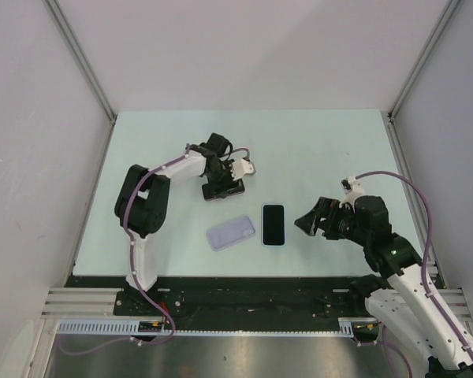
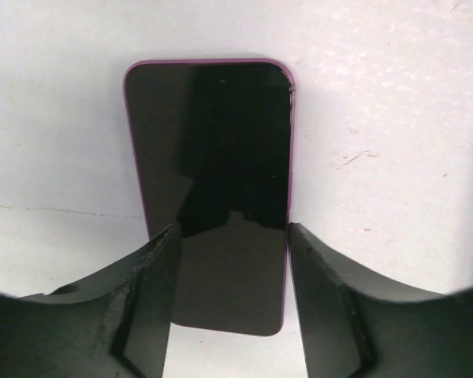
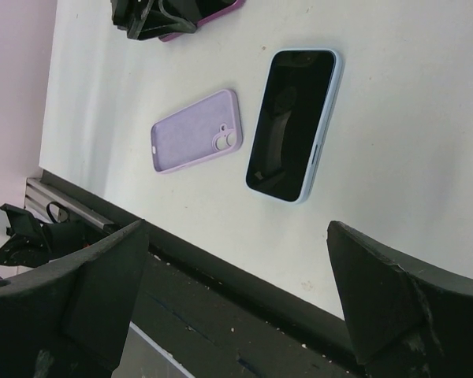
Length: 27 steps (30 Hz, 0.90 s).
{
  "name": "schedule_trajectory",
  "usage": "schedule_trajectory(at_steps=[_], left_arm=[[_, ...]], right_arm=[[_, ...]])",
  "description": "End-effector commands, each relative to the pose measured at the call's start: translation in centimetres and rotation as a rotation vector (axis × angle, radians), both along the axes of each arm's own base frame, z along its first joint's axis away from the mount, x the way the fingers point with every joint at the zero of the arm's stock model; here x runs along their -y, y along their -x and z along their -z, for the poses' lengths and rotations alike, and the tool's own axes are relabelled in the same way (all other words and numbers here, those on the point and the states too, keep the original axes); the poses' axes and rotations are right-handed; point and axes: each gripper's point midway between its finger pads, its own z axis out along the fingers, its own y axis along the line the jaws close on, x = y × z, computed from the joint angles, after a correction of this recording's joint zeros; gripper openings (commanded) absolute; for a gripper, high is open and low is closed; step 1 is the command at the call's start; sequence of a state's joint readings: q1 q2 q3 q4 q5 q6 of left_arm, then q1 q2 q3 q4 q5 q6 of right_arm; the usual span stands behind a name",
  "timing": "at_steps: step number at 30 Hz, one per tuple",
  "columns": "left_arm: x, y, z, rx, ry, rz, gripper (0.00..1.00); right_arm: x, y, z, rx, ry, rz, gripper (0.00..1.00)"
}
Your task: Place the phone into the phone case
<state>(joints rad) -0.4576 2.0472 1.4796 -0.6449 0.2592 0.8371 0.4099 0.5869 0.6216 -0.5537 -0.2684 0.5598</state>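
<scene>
A dark-screened phone with a purple edge (image 2: 213, 181) lies flat on the pale table, at the back left in the top view (image 1: 230, 190). My left gripper (image 2: 232, 236) is open and low over it, its fingers (image 2: 154, 276) straddling the phone's near end; the left finger overlaps the phone's edge. A second phone with a light blue edge (image 1: 273, 224) lies screen up mid-table. A lavender phone case (image 1: 231, 232) lies just left of it, also in the right wrist view (image 3: 195, 131). My right gripper (image 1: 309, 223) is wide open and empty, right of the blue phone (image 3: 293, 122).
The table's black front rail (image 3: 244, 307) runs along the near edge. Grey enclosure walls with metal posts (image 1: 79, 55) stand at the left, right and back of the table (image 1: 323, 150).
</scene>
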Motion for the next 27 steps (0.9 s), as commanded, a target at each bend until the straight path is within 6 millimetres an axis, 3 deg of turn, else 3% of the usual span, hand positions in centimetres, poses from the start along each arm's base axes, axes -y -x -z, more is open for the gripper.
schedule_trajectory(at_steps=[1, 5, 9, 16, 17, 19, 27], left_arm=[[0.3, 1.7, 0.0, -0.036, 0.044, -0.015, 0.56], [0.2, 2.2, -0.5, -0.041, 0.056, -0.053, 0.49], [-0.2, 2.9, -1.1, -0.026, 0.071, -0.083, 0.49], [-0.5, 1.3, -1.9, 0.063, 0.055, -0.085, 0.85], [-0.3, 1.0, -2.4, 0.059, 0.058, -0.08, 1.0], [-0.1, 1.4, -2.3, 0.02, 0.055, -0.054, 1.0], [0.2, -1.1, -3.8, -0.011, 0.12, -0.055, 1.0]], right_arm=[[0.0, 0.0, -2.4, 0.063, -0.023, -0.006, 1.0], [0.0, 0.2, -2.4, 0.061, -0.026, -0.013, 1.0], [0.1, 0.4, -2.5, 0.065, -0.03, -0.011, 1.0], [0.2, 0.9, -2.8, 0.07, -0.041, -0.013, 1.0], [0.2, 1.0, -2.7, 0.066, -0.039, -0.013, 1.0], [0.3, 1.2, -2.8, 0.069, -0.041, -0.009, 1.0], [0.4, 1.3, -3.0, 0.072, -0.048, -0.003, 1.0]])
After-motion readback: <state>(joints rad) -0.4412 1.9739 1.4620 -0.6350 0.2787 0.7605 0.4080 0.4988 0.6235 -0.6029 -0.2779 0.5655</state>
